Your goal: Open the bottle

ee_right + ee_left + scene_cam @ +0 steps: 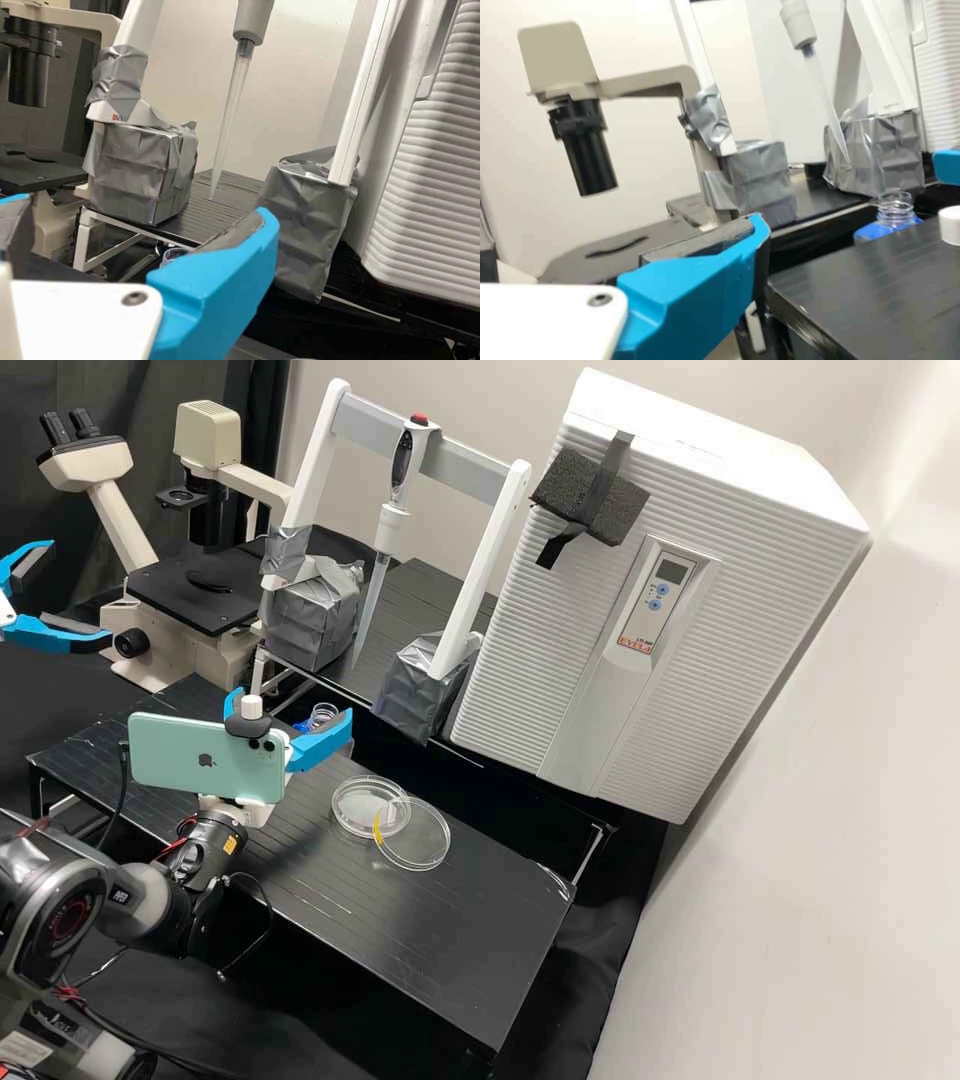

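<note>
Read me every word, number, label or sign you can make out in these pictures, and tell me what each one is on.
No text can be read here.
Red label on the white machine: too small to read.
Red print on the grey tape: blurred.
Yellow sticker on the arm: too small to read.
Phone: a logo, no words.

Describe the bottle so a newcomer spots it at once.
Start at the big white ribbed cabinet; a low black bench lies before it. By its far edge, beyond the two petri dishes, stands a small clear bottle: the only upright container, neck uncapped.
</note>
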Available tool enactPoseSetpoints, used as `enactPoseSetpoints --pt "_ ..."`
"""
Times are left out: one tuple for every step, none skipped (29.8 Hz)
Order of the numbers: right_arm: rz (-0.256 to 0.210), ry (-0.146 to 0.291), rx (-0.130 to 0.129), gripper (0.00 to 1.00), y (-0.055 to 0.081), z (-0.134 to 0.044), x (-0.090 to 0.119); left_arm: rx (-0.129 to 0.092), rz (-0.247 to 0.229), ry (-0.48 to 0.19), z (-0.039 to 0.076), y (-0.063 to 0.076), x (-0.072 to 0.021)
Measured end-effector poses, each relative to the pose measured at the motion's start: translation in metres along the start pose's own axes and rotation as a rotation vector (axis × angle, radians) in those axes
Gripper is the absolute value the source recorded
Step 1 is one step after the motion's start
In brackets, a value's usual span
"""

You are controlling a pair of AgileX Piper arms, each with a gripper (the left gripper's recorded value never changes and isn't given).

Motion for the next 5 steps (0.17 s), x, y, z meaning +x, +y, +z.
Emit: enactPoseSetpoints --pt "0.001 -0.001 0.000 1.00 0.0001 0.0001 0.0000 0.000 0.002 0.000 0.0001 0.0004 -0.0004" --pt "0.001 -0.001 0.000 1.00 0.0001 0.0001 0.0000 0.001 0.006 0.000 0.0002 0.0013 -0.0010" --pt "0.001 -0.001 0.000 1.00 0.0001 0.0001 0.0000 0.002 0.012 -0.001 0.0004 0.0026 -0.0014" --pt "0.001 -0.001 0.000 1.00 0.0001 0.0001 0.0000 0.002 0.017 0.001 0.0003 0.0034 -0.0016" --pt "0.001 -0.001 0.000 1.00 0.0001 0.0001 0.0000 0.008 0.022 0.002 0.0007 0.0046 -0.0019"
